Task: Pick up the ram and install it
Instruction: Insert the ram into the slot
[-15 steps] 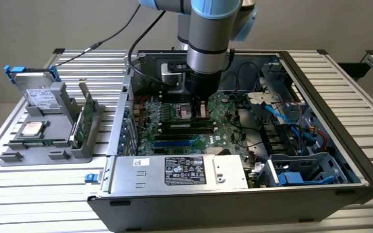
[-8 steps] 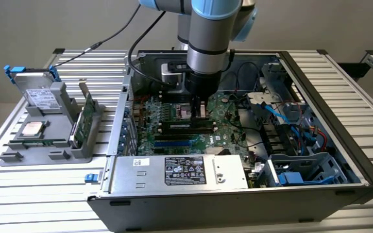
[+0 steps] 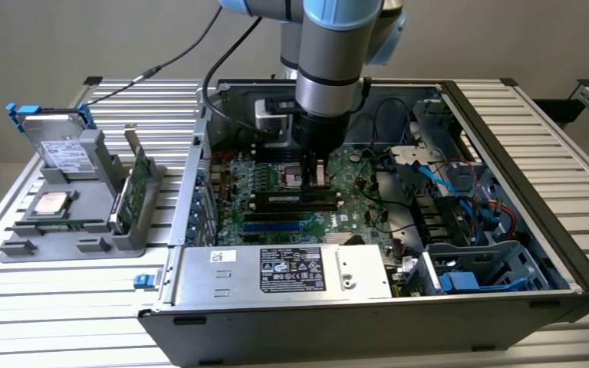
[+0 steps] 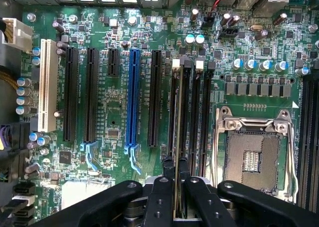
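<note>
Wrist view | jaws nearly closed, pinching ram (image 4: 176, 137) edge-on | at memory slots (image 4: 199, 117) beside processor socket (image 4: 254, 157)

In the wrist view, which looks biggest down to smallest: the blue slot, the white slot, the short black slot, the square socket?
1. socket
2. blue slot and white slot: about alike, so unranked
3. short black slot

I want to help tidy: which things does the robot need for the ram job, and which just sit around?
For the job: gripper, the ram it holds, memory slots.
Lying about: hard drive, processor chip, expansion card, power supply, empty processor socket.
</note>
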### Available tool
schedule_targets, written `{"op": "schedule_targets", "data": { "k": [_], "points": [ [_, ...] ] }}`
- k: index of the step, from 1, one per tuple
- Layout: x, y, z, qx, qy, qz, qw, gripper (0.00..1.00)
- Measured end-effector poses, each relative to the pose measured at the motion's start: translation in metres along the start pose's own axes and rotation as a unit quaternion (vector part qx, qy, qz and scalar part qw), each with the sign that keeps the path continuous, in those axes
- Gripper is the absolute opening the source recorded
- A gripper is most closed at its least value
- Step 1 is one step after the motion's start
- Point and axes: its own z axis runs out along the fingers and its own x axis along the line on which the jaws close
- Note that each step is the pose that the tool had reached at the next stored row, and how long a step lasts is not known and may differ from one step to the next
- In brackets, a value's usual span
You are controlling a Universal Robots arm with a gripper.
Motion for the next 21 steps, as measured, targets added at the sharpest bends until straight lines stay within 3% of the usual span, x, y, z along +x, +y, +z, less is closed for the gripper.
{"op": "schedule_targets", "data": {
  "k": [21],
  "points": [
    [0.0022, -0.0013, 0.001, -0.0002, 0.0002, 0.0, 1.0, 0.14]
  ]
}}
